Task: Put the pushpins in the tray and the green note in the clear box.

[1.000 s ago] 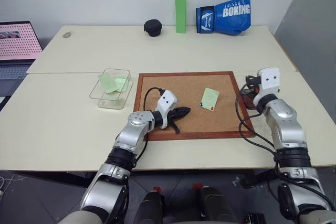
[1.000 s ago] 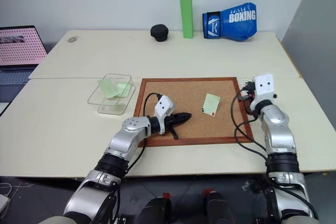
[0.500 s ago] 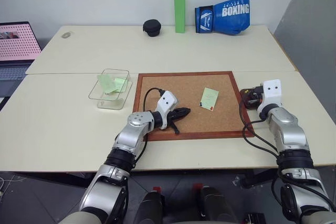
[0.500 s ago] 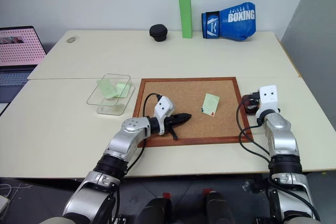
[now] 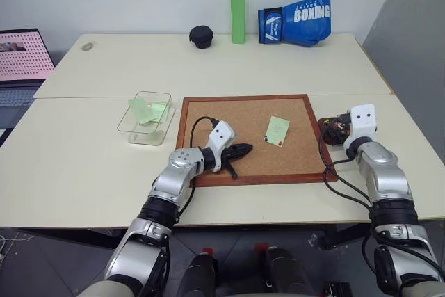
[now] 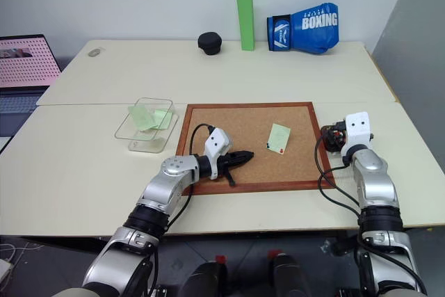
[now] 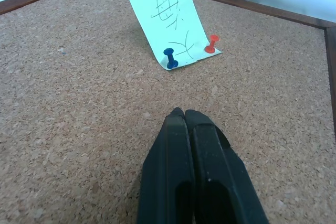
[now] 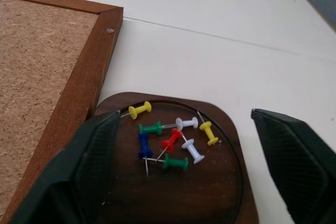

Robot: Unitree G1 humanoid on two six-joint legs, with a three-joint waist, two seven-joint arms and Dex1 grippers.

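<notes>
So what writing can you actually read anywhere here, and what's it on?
"BOXING": white capitals on the blue glove at the back of the table.
Smaller print above that word: too small to read.
Green note on the cork board: pen scribbles only, no legible word.
Laptop screen: pink pattern, nothing readable.

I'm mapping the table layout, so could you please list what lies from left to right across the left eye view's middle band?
Clear plastic box → shut left gripper → pale green note → dark brown tray → open right gripper.
</notes>
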